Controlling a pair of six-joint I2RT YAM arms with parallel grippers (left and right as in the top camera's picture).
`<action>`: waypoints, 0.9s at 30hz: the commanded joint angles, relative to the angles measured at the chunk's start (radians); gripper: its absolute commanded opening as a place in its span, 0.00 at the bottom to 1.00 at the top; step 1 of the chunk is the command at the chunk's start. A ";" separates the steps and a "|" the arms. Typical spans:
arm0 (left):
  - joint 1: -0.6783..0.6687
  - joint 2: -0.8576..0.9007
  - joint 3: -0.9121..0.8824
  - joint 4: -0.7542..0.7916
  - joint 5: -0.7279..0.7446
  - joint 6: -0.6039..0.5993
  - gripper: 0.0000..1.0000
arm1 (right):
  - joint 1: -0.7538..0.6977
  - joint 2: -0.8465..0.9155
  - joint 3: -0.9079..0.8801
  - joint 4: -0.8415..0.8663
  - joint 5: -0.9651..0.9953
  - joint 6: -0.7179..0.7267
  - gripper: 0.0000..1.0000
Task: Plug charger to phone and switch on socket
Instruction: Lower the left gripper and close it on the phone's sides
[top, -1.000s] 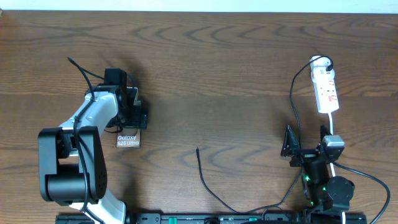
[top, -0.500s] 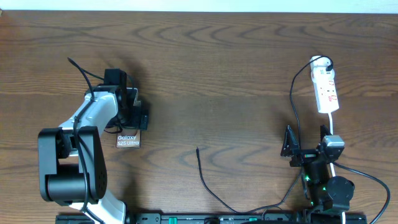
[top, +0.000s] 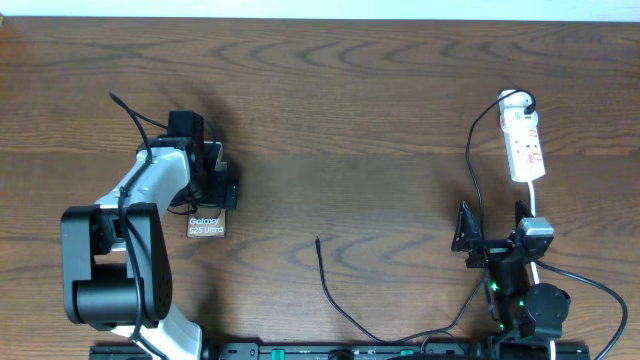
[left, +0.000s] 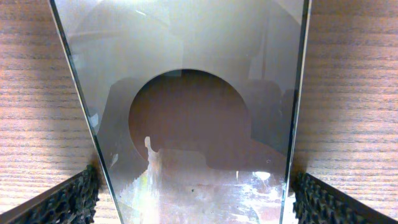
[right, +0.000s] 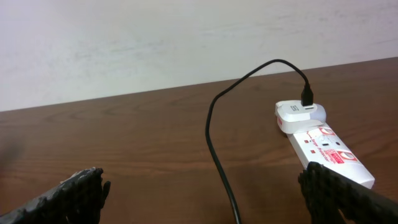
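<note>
The flat dark phone with white "Galaxy" lettering and a round mark (top: 207, 227) lies on the dark brown wooden table (top: 340, 120) toward 9 o'clock. The left gripper (left: 193, 202) straddles it, spread wide, with one ribbed black pad (left: 65, 200) just beside each long edge; whether they touch, I cannot tell. The thin black charger cable (top: 335, 295) has its free plug tip near the centre. It runs toward 6 o'clock, then round to a white adapter (right: 300, 115) on the far end of the white, red-marked power strip (top: 526, 145) at 2 o'clock. Below the strip, toward 5 o'clock, the right gripper (top: 492, 226) stands wide open and holds nothing.
</note>
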 joint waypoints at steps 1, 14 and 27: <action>0.004 -0.003 -0.029 -0.006 -0.012 0.003 0.96 | 0.008 -0.006 -0.002 -0.005 0.000 0.002 0.99; 0.004 -0.003 -0.030 -0.006 -0.010 0.003 0.92 | 0.008 -0.006 -0.002 -0.005 0.000 0.002 0.99; 0.004 -0.003 -0.030 -0.006 -0.010 0.003 0.88 | 0.008 -0.006 -0.002 -0.005 0.000 0.002 0.99</action>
